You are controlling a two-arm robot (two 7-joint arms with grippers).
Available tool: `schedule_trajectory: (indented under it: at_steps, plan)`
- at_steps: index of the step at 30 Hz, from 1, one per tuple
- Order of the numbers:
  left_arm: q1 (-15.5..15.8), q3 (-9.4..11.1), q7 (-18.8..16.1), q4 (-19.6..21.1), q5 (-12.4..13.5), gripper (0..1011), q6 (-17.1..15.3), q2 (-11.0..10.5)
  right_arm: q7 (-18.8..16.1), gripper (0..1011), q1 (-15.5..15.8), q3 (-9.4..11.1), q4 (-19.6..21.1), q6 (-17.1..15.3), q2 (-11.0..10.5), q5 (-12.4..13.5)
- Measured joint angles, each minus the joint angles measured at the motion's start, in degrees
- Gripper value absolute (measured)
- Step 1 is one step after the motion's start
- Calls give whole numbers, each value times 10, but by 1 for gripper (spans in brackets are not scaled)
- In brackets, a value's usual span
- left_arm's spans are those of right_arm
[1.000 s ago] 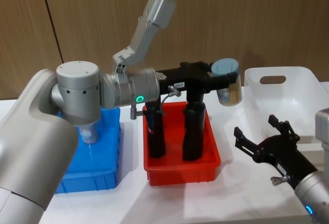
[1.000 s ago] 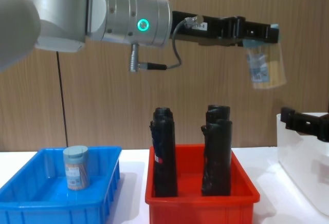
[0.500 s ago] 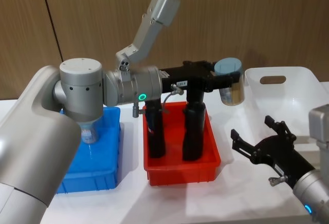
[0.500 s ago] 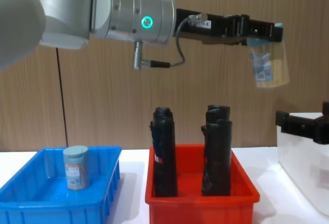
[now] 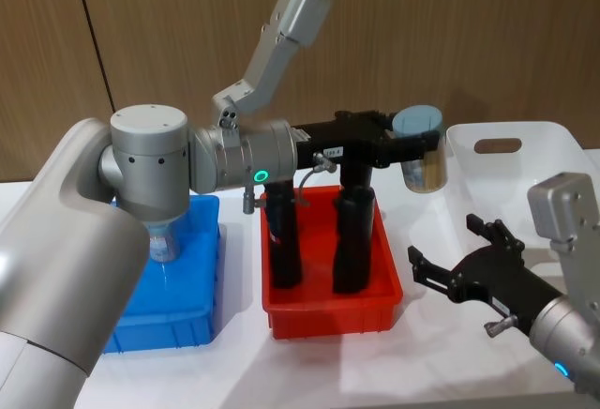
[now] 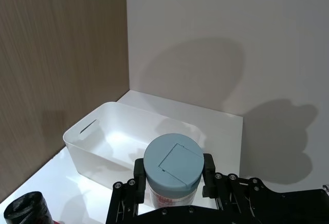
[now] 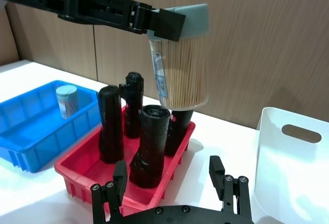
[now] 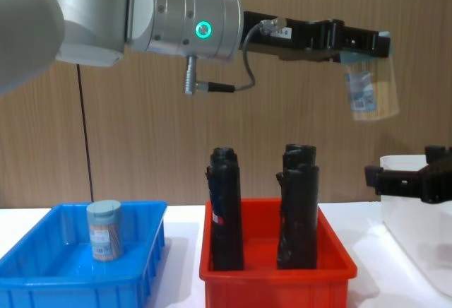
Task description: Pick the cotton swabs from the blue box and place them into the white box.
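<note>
our left gripper point(image 5: 412, 143), clamped on a cotton swab jar point(image 5: 424, 171) by its lid end, hangs just short of the white box point(image 5: 469, 176) below-right, so we judge transfer underway: next reach over it and release; right gripper point(image 5: 448, 254) turns, fingers spread, beneath.

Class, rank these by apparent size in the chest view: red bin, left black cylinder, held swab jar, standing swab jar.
1. red bin
2. left black cylinder
3. held swab jar
4. standing swab jar.
</note>
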State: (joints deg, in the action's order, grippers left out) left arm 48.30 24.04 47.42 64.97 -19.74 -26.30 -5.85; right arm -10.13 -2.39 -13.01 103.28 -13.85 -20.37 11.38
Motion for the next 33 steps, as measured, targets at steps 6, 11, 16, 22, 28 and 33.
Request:
schedule_trajectory:
  at_steps: [6, 11, 16, 22, 28, 33]
  plan:
    - [0, 0, 0, 0, 0, 660, 0, 0, -9, 1002, -7, 3, 3, -26, -4, -8]
    - [1, 0, 1, -1, 0, 660, 0, 1, -11, 1002, -11, 8, 5, -40, -8, -9]
    - [1, 0, 1, -1, 0, 660, 0, 1, -5, 1002, -12, 14, 5, -47, -11, -2]
    - [1, 0, 1, -1, 0, 660, 0, 1, 5, 1002, -12, 24, 7, -51, -13, 16]
    - [1, 0, 1, -1, 0, 660, 0, 1, 15, 1001, -13, 33, 10, -50, -14, 36]
    - [1, 0, 1, -1, 0, 660, 0, 1, 21, 1002, -16, 41, 13, -46, -14, 54]
